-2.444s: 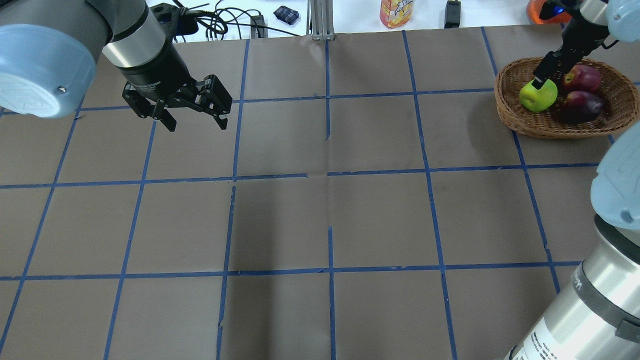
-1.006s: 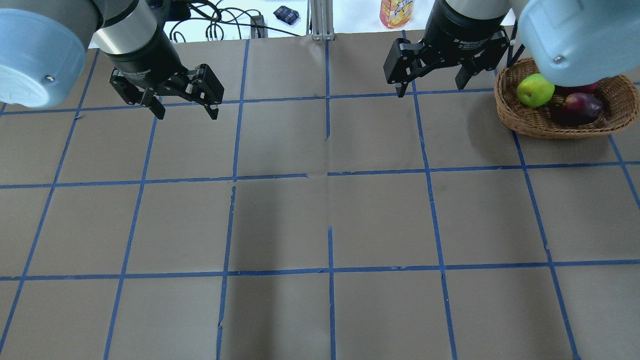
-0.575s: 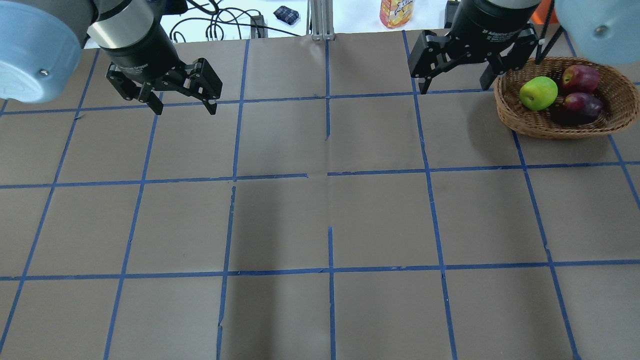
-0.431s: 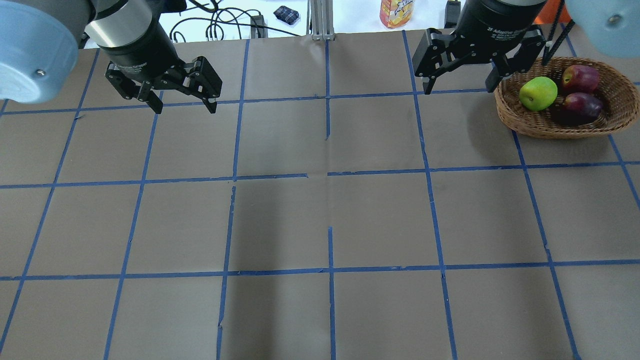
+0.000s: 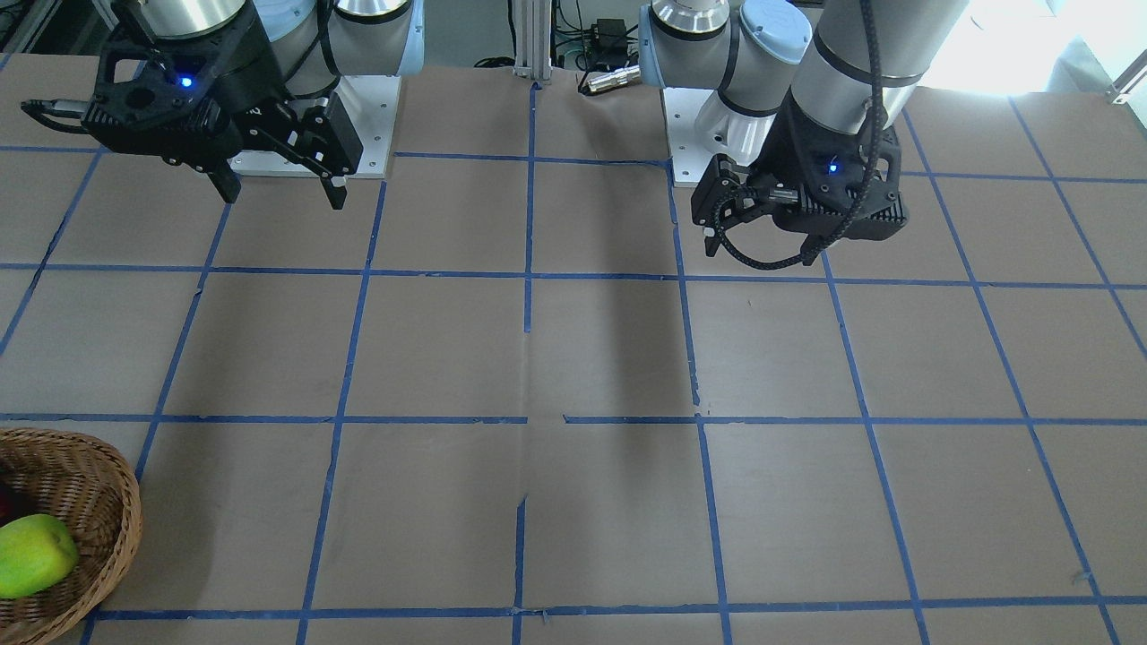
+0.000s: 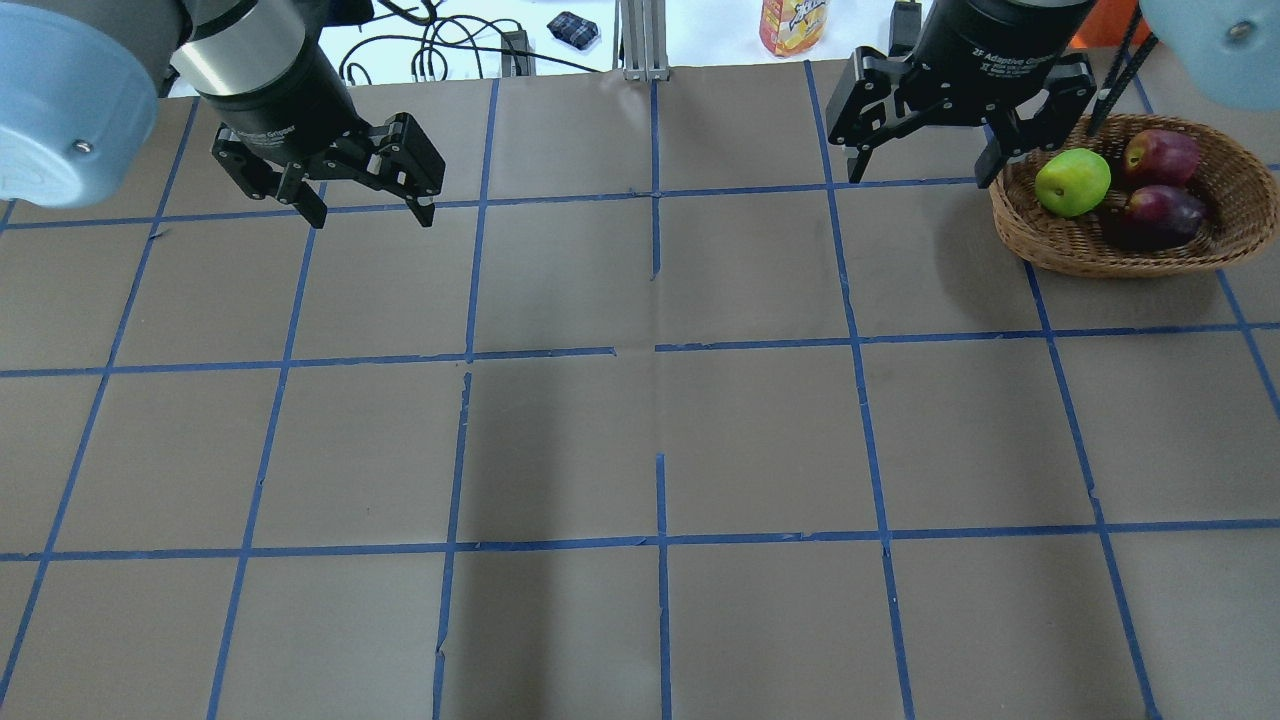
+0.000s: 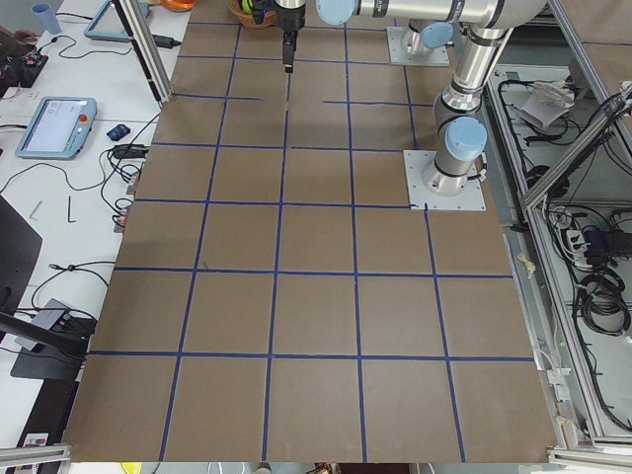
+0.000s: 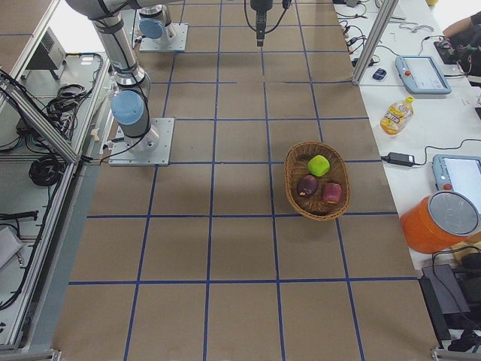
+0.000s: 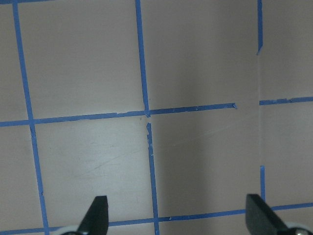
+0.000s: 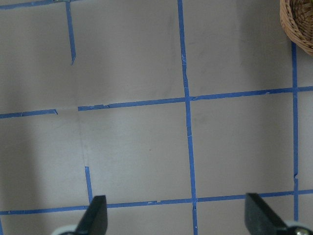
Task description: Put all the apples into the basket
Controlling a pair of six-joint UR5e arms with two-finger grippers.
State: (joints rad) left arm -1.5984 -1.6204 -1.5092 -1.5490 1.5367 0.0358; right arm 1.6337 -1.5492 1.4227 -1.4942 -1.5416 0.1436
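The wicker basket (image 6: 1100, 262) stands at the table's far right. In it lie the lime green apple (image 6: 1072, 182), the red apple (image 6: 1162, 155) and the dark maroon apple (image 6: 1165, 208). The exterior right view shows the basket (image 8: 289, 177) holding the same green (image 8: 319, 165), maroon (image 8: 307, 185) and red (image 8: 331, 192) apples. My right gripper (image 6: 922, 180) is open and empty, hovering just left of the basket. My left gripper (image 6: 372, 215) is open and empty over the far left of the table. Both wrist views show open fingers over bare table.
The table is brown paper with a blue tape grid. Beyond the far edge are a juice bottle (image 6: 792, 25), cables (image 6: 440, 45) and a metal post (image 6: 645, 40). The basket's rim shows in the corner of the right wrist view (image 10: 299, 24).
My right gripper has let go of the green apple, left the basket and now hovers open to its left. The left gripper has drifted slightly back and left.
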